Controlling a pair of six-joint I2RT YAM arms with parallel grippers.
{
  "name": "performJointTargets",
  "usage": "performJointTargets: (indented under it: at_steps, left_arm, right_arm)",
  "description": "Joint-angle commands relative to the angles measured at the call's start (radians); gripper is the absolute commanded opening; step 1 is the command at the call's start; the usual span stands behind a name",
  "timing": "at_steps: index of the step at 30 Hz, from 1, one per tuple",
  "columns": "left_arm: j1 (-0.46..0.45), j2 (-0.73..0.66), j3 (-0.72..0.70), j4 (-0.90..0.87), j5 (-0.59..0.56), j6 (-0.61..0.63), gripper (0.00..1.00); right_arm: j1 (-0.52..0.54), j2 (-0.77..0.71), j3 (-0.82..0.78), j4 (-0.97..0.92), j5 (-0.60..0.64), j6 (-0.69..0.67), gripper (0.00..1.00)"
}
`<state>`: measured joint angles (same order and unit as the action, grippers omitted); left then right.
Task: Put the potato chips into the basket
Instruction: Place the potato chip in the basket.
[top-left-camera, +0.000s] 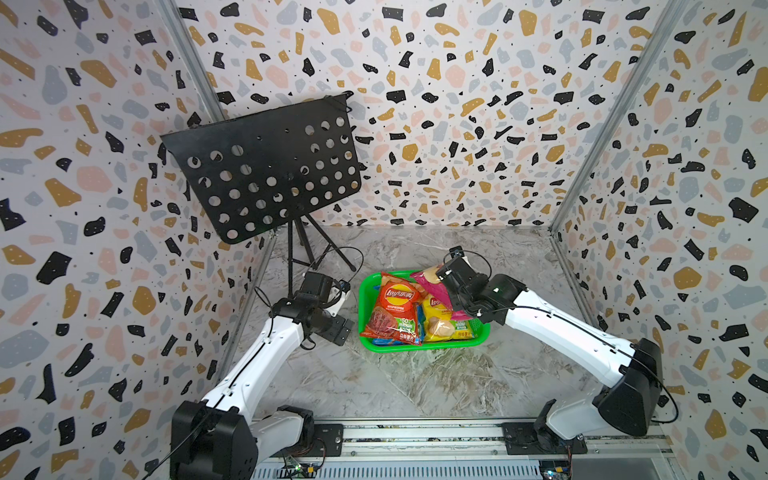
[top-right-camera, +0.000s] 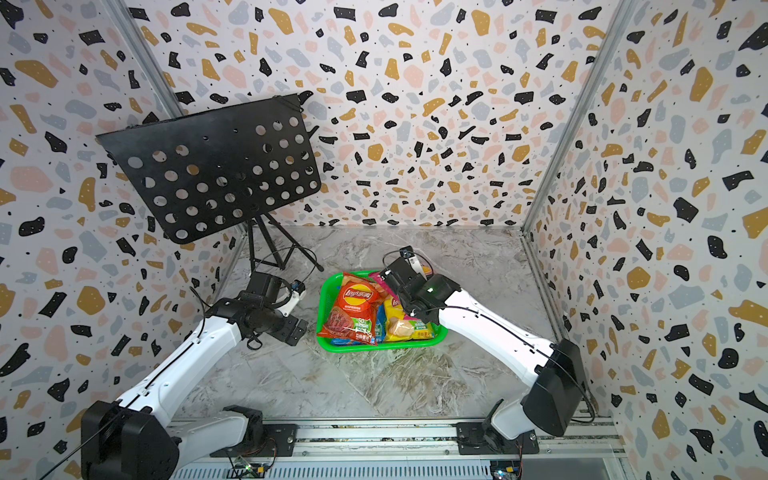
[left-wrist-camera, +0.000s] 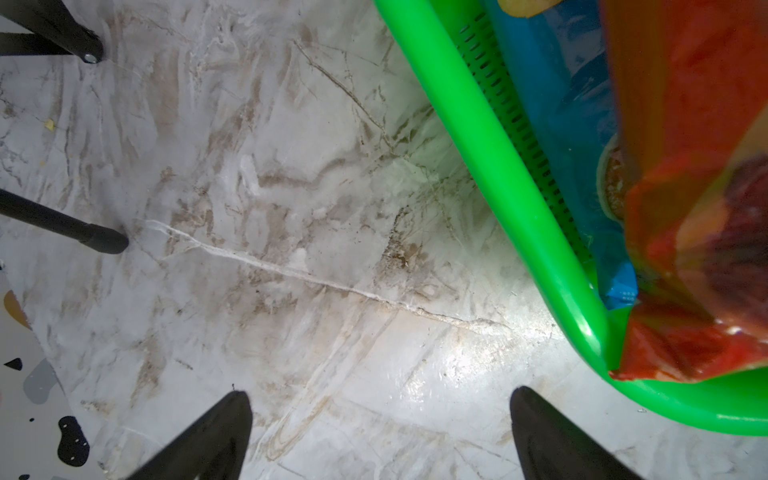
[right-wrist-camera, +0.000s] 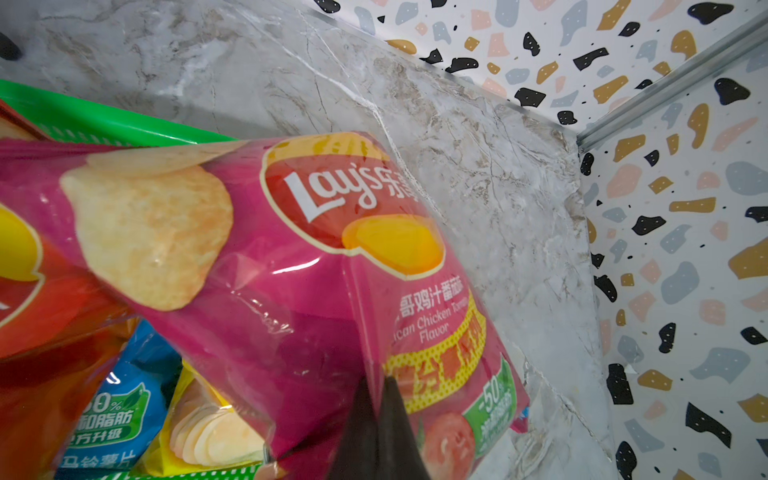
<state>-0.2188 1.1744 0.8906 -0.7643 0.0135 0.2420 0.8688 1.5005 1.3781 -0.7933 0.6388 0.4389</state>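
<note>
The green basket (top-left-camera: 362, 303) (top-right-camera: 322, 305) sits mid-table and holds an orange-red chip bag (top-left-camera: 395, 307) (top-right-camera: 357, 309), a yellow bag (top-left-camera: 440, 322) (top-right-camera: 405, 324) and a blue bag (left-wrist-camera: 552, 104) lying under the orange-red one (left-wrist-camera: 685, 124). A magenta bag (right-wrist-camera: 291, 270) (top-left-camera: 428, 276) hangs tilted over the basket's far right corner, above the yellow bag. My right gripper (right-wrist-camera: 380, 384) is shut on a fold of it. My left gripper (left-wrist-camera: 380, 395) (top-left-camera: 343, 328) hovers open and empty over bare table, just left of the basket rim (left-wrist-camera: 519, 208).
A black perforated music stand (top-left-camera: 266, 166) on tripod legs (top-left-camera: 307, 249) (left-wrist-camera: 95, 241) occupies the back left corner. Terrazzo-patterned walls close in three sides. A metal rail (top-left-camera: 415, 434) carrying both arm bases runs along the front edge.
</note>
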Motion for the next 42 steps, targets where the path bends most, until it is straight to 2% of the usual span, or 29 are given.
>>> performJointTargets:
  at_steps: [1,3,5,9,13,15,17,20,24,30,36,42]
  left_arm:
    - [0.004,-0.011,-0.005,0.011,-0.012,-0.010,1.00]
    - [0.004,-0.011,-0.005,0.012,-0.013,-0.010,1.00]
    - [0.004,-0.011,-0.005,0.010,-0.011,-0.010,1.00]
    - [0.004,-0.010,-0.004,0.010,-0.010,-0.009,1.00]
    - [0.004,-0.010,-0.007,0.012,-0.010,-0.008,1.00]
    - [0.004,-0.009,-0.007,0.010,-0.010,-0.008,1.00]
    - [0.004,-0.010,-0.005,0.011,-0.012,-0.009,1.00]
    - [0.004,-0.010,-0.006,0.010,-0.010,-0.009,1.00]
    - [0.004,-0.009,-0.007,0.010,-0.003,-0.006,1.00]
    - [0.005,-0.015,-0.007,0.007,0.003,-0.003,1.00]
    - [0.004,-0.015,-0.007,0.006,0.012,-0.003,1.00]
    - [0.004,-0.015,-0.008,0.007,0.015,-0.003,1.00]
  right_arm:
    - [0.033,0.004,0.043,-0.034,-0.035,0.070,0.09]
    - [0.043,0.002,0.034,-0.020,-0.108,0.096,0.22]
    - [0.058,-0.008,0.024,-0.008,-0.167,0.121,0.29]
    - [0.075,-0.034,-0.011,0.037,-0.280,0.155,0.39]
    - [0.076,-0.049,-0.017,0.060,-0.405,0.147,0.43]
    - [0.075,-0.060,0.004,0.035,-0.429,0.137,0.45]
    - [0.075,-0.084,0.021,0.002,-0.421,0.112,0.53]
    - [0.072,-0.120,0.053,-0.063,-0.367,0.066,0.59]
    - [0.033,-0.156,0.091,-0.110,-0.340,-0.001,0.60]
    - [-0.101,-0.144,0.108,-0.114,-0.364,-0.064,0.58]
    - [-0.148,-0.053,0.142,-0.102,-0.364,-0.143,0.51]
    - [-0.162,0.012,0.100,-0.009,-0.432,-0.173,0.51]
